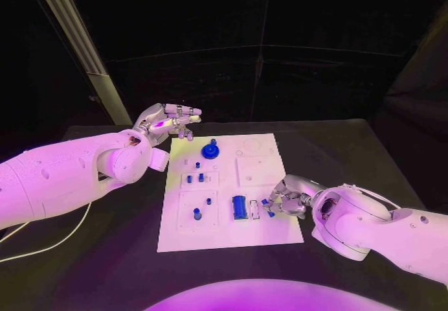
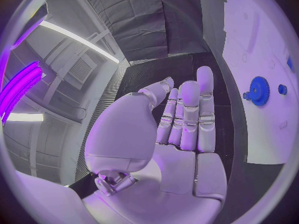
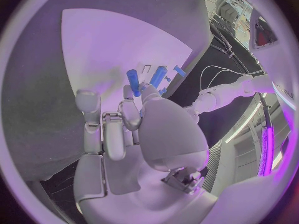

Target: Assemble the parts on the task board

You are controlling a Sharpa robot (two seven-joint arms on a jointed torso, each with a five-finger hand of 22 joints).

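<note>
Right hand (image 1: 289,197) pinching blue part (image 3: 133,82) over task board (image 1: 270,233), left hand (image 1: 168,122) spread beside board

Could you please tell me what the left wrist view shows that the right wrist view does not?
Left wrist view: the left hand, held flat with straight fingers and holding nothing, and a blue gear standing on the task board.

Right wrist view: the right hand, its fingertips at a small blue part on the board, with a longer blue part lying just beyond; whether it grips the part I cannot tell.

Both: the white task board and the black table.
</note>
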